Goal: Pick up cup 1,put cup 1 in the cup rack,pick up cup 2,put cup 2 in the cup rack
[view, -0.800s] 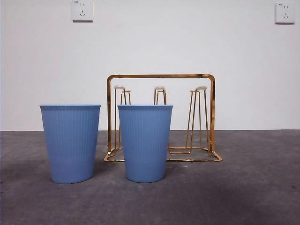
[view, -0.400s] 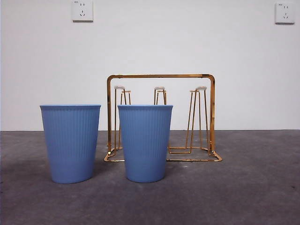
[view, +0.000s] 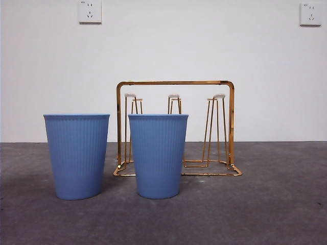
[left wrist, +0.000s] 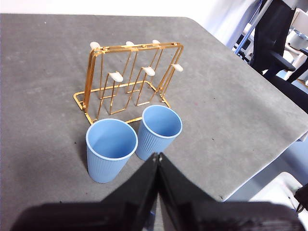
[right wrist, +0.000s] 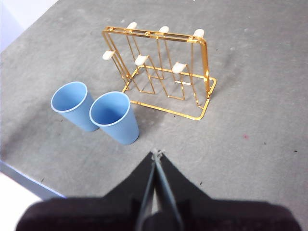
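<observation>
Two ribbed blue cups stand upright side by side on the grey table, one on the left (view: 77, 155) (left wrist: 111, 149) (right wrist: 72, 105) and one nearer the middle (view: 158, 155) (left wrist: 159, 131) (right wrist: 114, 117). Just behind them stands the gold wire cup rack (view: 175, 127) (left wrist: 129, 77) (right wrist: 163, 70), with white-tipped prongs and nothing on it. My left gripper (left wrist: 158, 157) is shut and hangs high above the table's near side, clear of the cups. My right gripper (right wrist: 156, 154) is shut too, also high up and holding nothing. Neither arm appears in the front view.
A white wall with two sockets (view: 90, 11) (view: 310, 14) stands behind the table. The table edge (left wrist: 255, 175) falls off beside the cups, with black chairs (left wrist: 281, 48) beyond it. Bare grey tabletop (view: 276, 204) lies to the right of the rack.
</observation>
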{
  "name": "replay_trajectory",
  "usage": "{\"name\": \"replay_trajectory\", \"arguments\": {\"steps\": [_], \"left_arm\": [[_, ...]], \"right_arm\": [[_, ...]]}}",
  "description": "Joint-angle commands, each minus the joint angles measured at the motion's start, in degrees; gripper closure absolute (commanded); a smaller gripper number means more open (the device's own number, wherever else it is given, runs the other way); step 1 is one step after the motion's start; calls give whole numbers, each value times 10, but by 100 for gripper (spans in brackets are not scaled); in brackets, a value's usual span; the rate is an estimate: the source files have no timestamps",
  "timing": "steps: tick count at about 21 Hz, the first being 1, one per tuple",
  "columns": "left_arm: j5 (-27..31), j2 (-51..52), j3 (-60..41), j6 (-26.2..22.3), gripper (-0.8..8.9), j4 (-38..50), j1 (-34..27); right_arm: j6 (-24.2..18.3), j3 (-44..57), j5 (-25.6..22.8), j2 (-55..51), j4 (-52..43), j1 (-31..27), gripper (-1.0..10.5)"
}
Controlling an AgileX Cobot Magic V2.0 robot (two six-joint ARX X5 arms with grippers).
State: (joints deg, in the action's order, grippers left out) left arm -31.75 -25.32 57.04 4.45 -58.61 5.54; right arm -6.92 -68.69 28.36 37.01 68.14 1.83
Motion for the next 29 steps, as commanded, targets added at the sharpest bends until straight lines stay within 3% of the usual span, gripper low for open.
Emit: {"name": "replay_trajectory", "arguments": {"steps": [1, 3, 4, 7, 9, 11, 17, 22, 29], "left_arm": [[-3, 0, 1, -8, 813, 5, 2], [-4, 0, 1, -8, 789, 10, 2], [-9, 0, 1, -7, 725, 13, 2], [-41, -4, 2, -6, 386, 22, 2], [-56, -9, 2, -1, 215, 30, 5], [-74, -13, 2, 0, 212, 40, 8], [-128, -26, 2, 21, 212, 80, 11], [-161, -36, 2, 46, 212, 116, 17], [-167, -46, 2, 46, 212, 122, 29]], "right_arm": [[-6, -1, 4, 0, -3, 8, 944], [-6, -1, 5, 2, -4, 10, 938], [-6, -1, 6, 3, -4, 12, 910], [2, -1, 9, 7, -5, 12, 668], [16, -1, 9, 11, -7, 12, 483], [27, -1, 14, 17, -8, 12, 391], [32, -2, 76, 47, -16, 12, 393], [61, -2, 127, 87, -52, 14, 418], [91, -3, 111, 177, -100, 81, 415]]}}
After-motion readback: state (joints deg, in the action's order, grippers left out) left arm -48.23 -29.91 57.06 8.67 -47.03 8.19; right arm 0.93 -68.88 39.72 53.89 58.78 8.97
